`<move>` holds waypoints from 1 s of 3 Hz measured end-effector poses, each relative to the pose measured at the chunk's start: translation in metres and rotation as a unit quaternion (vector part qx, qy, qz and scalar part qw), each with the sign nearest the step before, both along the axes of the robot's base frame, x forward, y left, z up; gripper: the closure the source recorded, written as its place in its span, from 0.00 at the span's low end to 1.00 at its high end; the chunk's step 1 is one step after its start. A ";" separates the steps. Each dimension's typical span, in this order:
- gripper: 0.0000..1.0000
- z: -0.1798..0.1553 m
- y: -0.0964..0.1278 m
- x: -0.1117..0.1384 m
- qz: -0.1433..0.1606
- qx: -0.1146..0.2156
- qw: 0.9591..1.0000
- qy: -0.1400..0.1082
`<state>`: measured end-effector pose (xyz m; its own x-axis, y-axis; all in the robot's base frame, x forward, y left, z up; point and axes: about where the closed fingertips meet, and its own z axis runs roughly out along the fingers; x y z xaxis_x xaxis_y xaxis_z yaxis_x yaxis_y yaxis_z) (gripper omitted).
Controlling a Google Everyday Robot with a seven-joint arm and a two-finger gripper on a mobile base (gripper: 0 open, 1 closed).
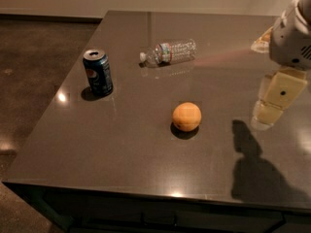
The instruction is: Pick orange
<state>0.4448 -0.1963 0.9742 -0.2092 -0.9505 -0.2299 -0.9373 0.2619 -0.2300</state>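
"Camera view: orange position?"
"Mid-table, alone, well apart from the gripper."
"Gripper?"
"Right edge, above the table; open and empty. Can upright at back left, bottle lying on its side behind the orange."

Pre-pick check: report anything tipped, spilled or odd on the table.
Only the water bottle: it lies on its side toward the far end. The can stands upright; no spill shows. The gripper hangs at the view's right edge, apart from the orange.
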 end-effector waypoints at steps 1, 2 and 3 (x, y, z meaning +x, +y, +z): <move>0.00 -0.016 0.027 0.016 0.010 0.020 1.000 0.019; 0.00 -0.038 0.049 0.024 0.020 0.032 0.999 0.026; 0.00 -0.077 0.069 0.031 0.036 0.046 0.998 0.031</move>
<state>0.4759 -0.1268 0.8972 -0.1578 -0.9392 -0.3051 -0.9663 0.2106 -0.1483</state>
